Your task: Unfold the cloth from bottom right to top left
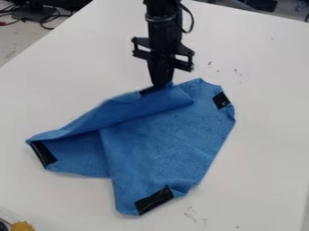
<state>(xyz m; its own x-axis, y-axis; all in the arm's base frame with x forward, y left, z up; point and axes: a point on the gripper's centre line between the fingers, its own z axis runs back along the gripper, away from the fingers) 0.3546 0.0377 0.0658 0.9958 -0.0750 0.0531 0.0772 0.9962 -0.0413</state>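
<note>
Cloth [163, 144] across the middle of the table [265, 149], and the gripper [161, 84] is right on its far edge! The jaws are together, clamped on that edge by a dark patch [151, 90], with the arm [161, 27] hanging straight over it from the far side.

So how far along are we? Partway, I'd call it, with the big pull to come. Look at the corners: the left patch [43, 154] sits out on its own, the near patch [154, 200] lies toward us, and the right patch [221, 100] is over on the far right. Three spread out, then, and the fourth looks to be the one in the jaws.

But flat it is not! A long flap [136, 106] runs from the left corner up to the grip, rolled over on itself, and a crease drops down the left half where the layers overlap. That's the work left. The held corner wants carrying out to the far left, kept taut, then laid down and let go. Drag it too low and the whole piece might skid or bunch up; lose the pinch and that flap could flop back in.
</note>
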